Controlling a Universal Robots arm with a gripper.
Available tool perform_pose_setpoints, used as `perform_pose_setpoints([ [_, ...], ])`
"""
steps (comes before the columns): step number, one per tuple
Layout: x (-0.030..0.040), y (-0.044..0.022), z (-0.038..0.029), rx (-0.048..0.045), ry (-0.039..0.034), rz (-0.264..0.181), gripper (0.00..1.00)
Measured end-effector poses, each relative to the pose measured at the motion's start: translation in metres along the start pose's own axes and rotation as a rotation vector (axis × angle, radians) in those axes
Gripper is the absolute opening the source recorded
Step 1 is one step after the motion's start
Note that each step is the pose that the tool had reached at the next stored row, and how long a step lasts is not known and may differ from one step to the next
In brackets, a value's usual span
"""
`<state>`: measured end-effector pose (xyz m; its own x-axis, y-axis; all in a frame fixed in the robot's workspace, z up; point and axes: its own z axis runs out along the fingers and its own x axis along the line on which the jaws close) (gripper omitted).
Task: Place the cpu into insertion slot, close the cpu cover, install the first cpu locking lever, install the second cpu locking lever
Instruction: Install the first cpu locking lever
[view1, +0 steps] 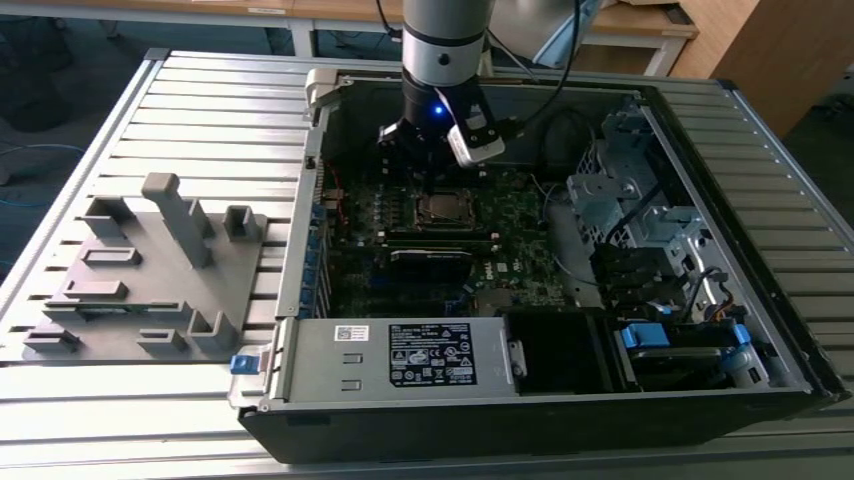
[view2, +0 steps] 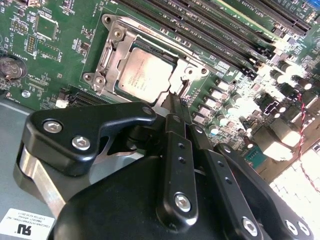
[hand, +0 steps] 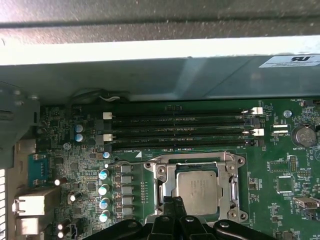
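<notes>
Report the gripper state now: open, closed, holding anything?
Gripper: closed, tips together at the edge of the cpu cover, with nothing visibly held between them.

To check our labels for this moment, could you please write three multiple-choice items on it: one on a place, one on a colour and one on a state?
1. Where is the cpu?
A. on the table beside the case
B. in the slot
C. on a memory slot

2. What colour is the board?
A. green
B. red
C. white

3. How does the cover lie?
A. raised upright
B. taken off the board
C. flat around the cpu

Answers:
1. B, as both wrist views show the chip seated in its socket.
2. A, as the board is green in both wrist views.
3. C, as the frame lies flat and the cpu shows through its window.
</notes>
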<state>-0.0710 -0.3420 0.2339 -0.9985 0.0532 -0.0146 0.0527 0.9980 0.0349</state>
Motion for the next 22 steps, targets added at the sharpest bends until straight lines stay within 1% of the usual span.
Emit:
perform_pose_setpoints([
  [10, 0.0, 0.0001, -0.002, 0.0001, 0.0, 0.0, 0.1],
  [12, 0.0, 0.0001, -0.0046, 0.0001, 0.0001, 0.0, 0.1],
  [22, -0.0001, 0.0002, -0.0064, 0.0, 0.0, 0.0, 0.1],
])
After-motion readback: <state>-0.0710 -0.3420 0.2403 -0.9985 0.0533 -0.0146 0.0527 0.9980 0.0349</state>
